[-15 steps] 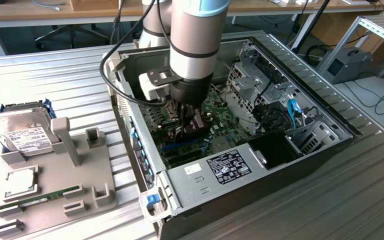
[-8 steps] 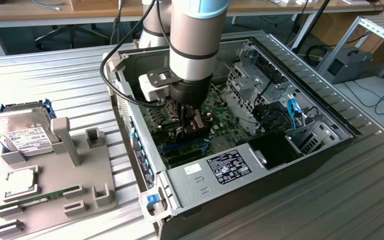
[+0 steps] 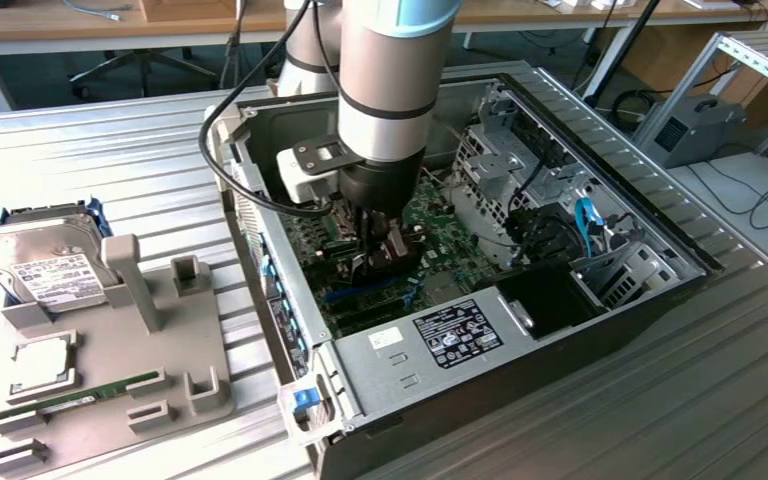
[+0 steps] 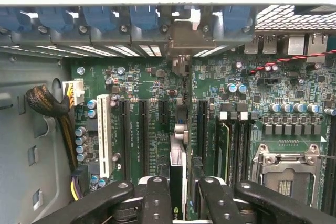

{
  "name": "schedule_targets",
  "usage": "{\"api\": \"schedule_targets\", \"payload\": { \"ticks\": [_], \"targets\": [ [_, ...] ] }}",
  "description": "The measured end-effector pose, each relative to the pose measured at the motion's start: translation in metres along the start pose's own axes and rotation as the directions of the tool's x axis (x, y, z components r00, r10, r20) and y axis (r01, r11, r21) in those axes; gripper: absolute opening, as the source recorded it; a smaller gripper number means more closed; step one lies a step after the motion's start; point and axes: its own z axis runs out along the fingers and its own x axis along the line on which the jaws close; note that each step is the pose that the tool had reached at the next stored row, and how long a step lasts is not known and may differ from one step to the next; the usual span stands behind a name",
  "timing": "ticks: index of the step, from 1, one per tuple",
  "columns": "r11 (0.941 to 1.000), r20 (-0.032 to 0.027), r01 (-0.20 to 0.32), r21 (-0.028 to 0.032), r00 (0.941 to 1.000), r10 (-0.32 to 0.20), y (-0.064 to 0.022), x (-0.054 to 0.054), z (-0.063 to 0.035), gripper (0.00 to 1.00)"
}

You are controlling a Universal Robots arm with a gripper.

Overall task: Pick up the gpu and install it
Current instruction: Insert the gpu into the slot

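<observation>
The gpu [image 4: 178, 157] shows edge-on as a thin card, standing upright between the gripper's black fingers [image 4: 157, 200]. My gripper [image 4: 184, 199] is shut on it. The card runs toward the case's rear wall, where its metal bracket [image 4: 181, 40] lines up with the slot openings. It stands over the green motherboard [image 4: 152, 85], between the long black expansion slots [image 4: 143, 135]. Whether it is seated in a slot I cannot tell. In the exterior view the gripper [image 3: 377, 250] reaches down into the open computer case [image 3: 624, 290], with the dark card [image 3: 391, 265] under it.
On the exterior view's left, a grey holder [image 3: 157, 340] carries a silver hard drive [image 3: 44, 265], a green memory stick [image 3: 84, 395] and a processor chip [image 3: 40, 362]. Inside the case are a drive cage [image 3: 491, 160], cables [image 3: 544, 235] and a processor socket [image 4: 286, 174].
</observation>
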Motion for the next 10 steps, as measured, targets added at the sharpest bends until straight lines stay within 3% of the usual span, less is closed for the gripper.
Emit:
{"api": "schedule_targets", "payload": {
  "ticks": [10],
  "targets": [
    [1.0, -0.0005, 0.0, -0.0002, 1.0, 0.0, 0.0007, -0.0005, -0.0023, 0.26]
  ]
}}
